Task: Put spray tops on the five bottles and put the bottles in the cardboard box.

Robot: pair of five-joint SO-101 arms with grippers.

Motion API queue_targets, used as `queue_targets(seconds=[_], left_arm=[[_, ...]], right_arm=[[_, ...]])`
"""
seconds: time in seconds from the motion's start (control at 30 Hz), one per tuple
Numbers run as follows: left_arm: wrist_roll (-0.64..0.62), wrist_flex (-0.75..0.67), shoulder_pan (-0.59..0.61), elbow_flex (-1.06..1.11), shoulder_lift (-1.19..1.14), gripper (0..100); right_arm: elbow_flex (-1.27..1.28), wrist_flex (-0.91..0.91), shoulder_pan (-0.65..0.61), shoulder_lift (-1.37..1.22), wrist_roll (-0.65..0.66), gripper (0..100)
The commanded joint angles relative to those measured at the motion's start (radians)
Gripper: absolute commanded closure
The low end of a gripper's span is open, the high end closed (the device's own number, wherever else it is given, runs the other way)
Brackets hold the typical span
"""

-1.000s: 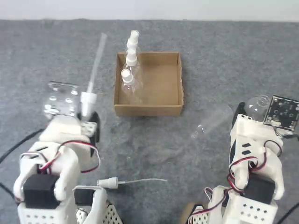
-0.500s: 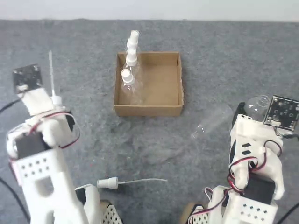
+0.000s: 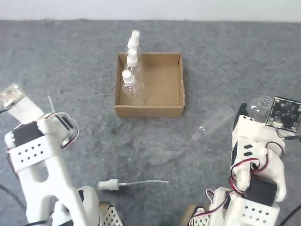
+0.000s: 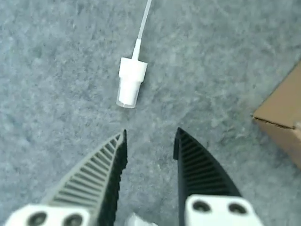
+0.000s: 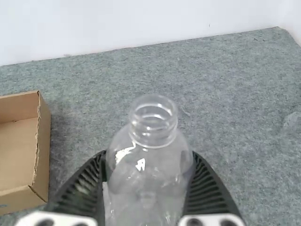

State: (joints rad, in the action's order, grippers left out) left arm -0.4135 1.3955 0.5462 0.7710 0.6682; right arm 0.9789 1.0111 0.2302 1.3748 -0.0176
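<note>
While the left gripper [image 4: 150, 134] hangs over the grey carpet [image 3: 225, 56] with its jaws spread and nothing between them, a white spray top [image 4: 130, 84] lies flat on the carpet just beyond the fingertips, apart from both. Its thin tube points away from the gripper. A corner of the cardboard box [image 4: 282, 117] shows off to one side in the left wrist view.

From above, that arm sits at the left edge of the frame, left of the box [image 3: 174, 110]. The box stands in the upper middle of the frame. Three bottles [image 3: 128, 82] with spray tops on stand upright in a row along the box's left wall, and the rest of its floor is bare cardboard.

At the right of the frame, the right gripper [image 5: 148, 157] is clamped on a clear bottle [image 5: 150, 141], one finger on each side of its body. The bottle's neck is open and carries no top. Seen from above, this bottle [image 3: 261, 104] sits at the tip of the right arm, well right of the box.

A loose bottle [image 3: 211, 123], also clear and without a top, lies on its side on the carpet between the box's lower right corner and the right arm, touching neither. A second spray top [image 3: 109, 184] lies at the lower middle of the frame, its tube stretched out toward the right.
</note>
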Motion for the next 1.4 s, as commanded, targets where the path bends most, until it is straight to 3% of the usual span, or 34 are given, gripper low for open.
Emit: queue_targets(seconds=[0.0,0.1,0.23,0.3,0.47,0.7,1.37], left_arm=[[-0.1,-0.089,0.025,-0.004,0.006,85],[-0.118,-0.183,0.071,-0.005,0.006,86],[-0.114,-0.313,0.12,0.001,-0.003,94],[-0.048,-0.381,0.133,0.001,-0.005,99],[0.127,-0.474,0.137,0.001,-0.006,99],[0.241,-0.486,0.087,-0.018,-0.064,99],[0.333,-0.494,0.026,-0.506,-0.806,99]], right_arm=[[-0.009,-0.022,-0.018,0.007,-0.005,96.8],[-0.009,-0.022,-0.018,0.007,-0.005,96.8],[-0.009,-0.022,-0.018,0.007,-0.005,96.8],[-0.008,-0.022,-0.018,0.007,-0.005,96.8],[-0.008,-0.022,-0.018,0.007,-0.005,96.8],[-0.008,-0.022,-0.041,0.007,-0.003,96.8],[0.017,-0.031,-0.071,0.015,0.038,96.8]])
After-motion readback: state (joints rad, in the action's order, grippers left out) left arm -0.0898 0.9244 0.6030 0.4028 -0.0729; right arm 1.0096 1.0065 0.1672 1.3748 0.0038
